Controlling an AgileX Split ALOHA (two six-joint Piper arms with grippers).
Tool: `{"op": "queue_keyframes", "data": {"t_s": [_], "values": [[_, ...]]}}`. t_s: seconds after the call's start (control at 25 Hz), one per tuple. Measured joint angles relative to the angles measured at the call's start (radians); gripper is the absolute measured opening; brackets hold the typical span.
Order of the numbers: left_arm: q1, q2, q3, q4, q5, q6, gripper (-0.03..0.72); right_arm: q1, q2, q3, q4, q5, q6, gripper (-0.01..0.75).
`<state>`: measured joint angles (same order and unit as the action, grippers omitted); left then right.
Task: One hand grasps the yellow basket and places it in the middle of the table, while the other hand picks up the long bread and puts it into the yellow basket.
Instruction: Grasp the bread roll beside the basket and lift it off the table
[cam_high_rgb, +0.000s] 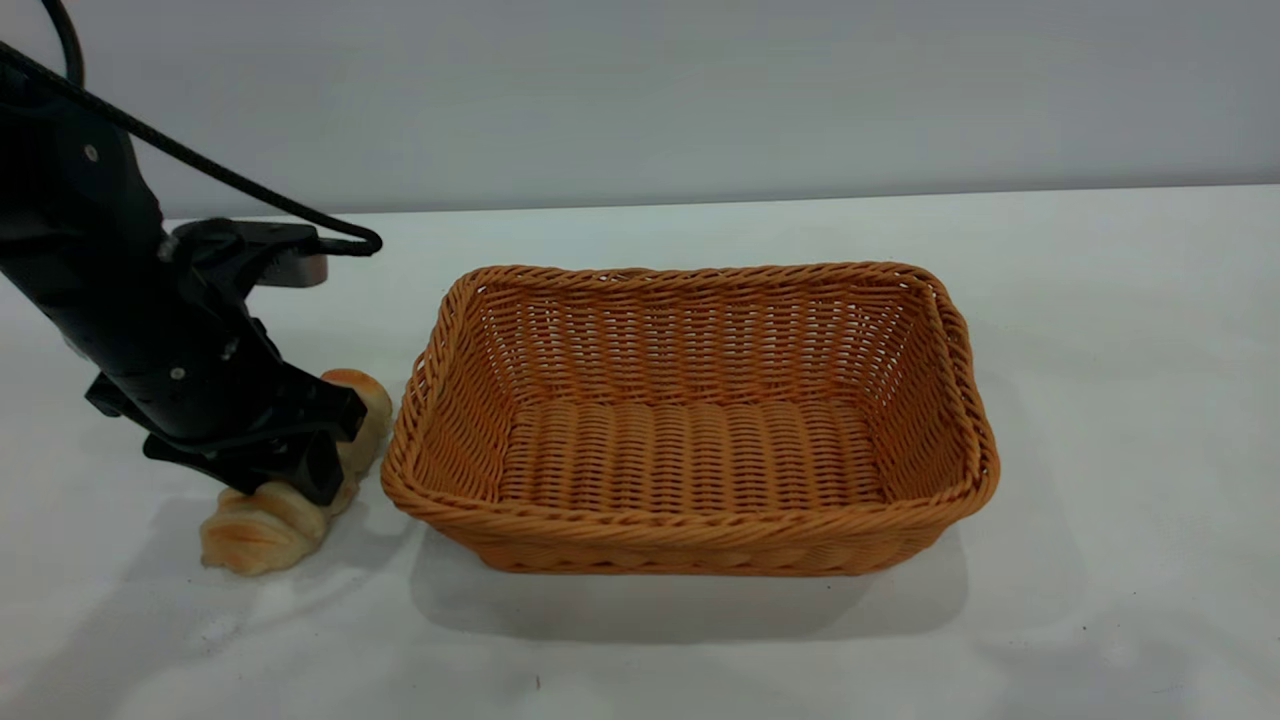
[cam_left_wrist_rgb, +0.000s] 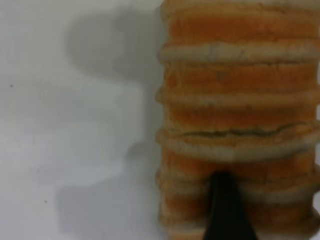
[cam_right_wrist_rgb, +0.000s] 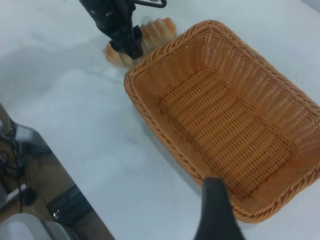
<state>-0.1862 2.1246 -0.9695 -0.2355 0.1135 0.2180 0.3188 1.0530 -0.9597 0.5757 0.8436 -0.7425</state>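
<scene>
A: Long bread (cam_high_rgb: 270, 520) flat on the table (cam_high_rgb: 640, 640), just beside the yellow basket (cam_high_rgb: 690, 420) on its left. Left gripper (cam_high_rgb: 300, 470) down over the loaf's middle, fingers straddling it; closed firmly or not, cannot tell.

B: Best to squeeze across the narrow ridged width, gently, then lift straight up, clear of the braided rim.

A: Basket empty, roughly mid-table. Right gripper (cam_right_wrist_rgb: 215, 210) above its near corner, holding nothing; finger spread impossible to judge.
</scene>
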Motion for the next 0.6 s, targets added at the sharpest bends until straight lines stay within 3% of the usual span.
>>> {"op": "queue_keyframes", "data": {"t_s": [0.16,0.48,0.6], "values": [[0.000,0.016,-0.001,0.000,-0.022,0.001,0.446,0.000,0.000,0.000,-0.001,0.010,0.000,0.558],[0.001,0.028,-0.001,0.000,-0.043,0.004,0.083,0.000,0.000,0.000,-0.001,0.013,0.000,0.558],[0.001,0.025,-0.001,0.000,-0.042,0.020,0.070,0.000,0.000,0.000,-0.001,0.013,0.000,0.558]]}}
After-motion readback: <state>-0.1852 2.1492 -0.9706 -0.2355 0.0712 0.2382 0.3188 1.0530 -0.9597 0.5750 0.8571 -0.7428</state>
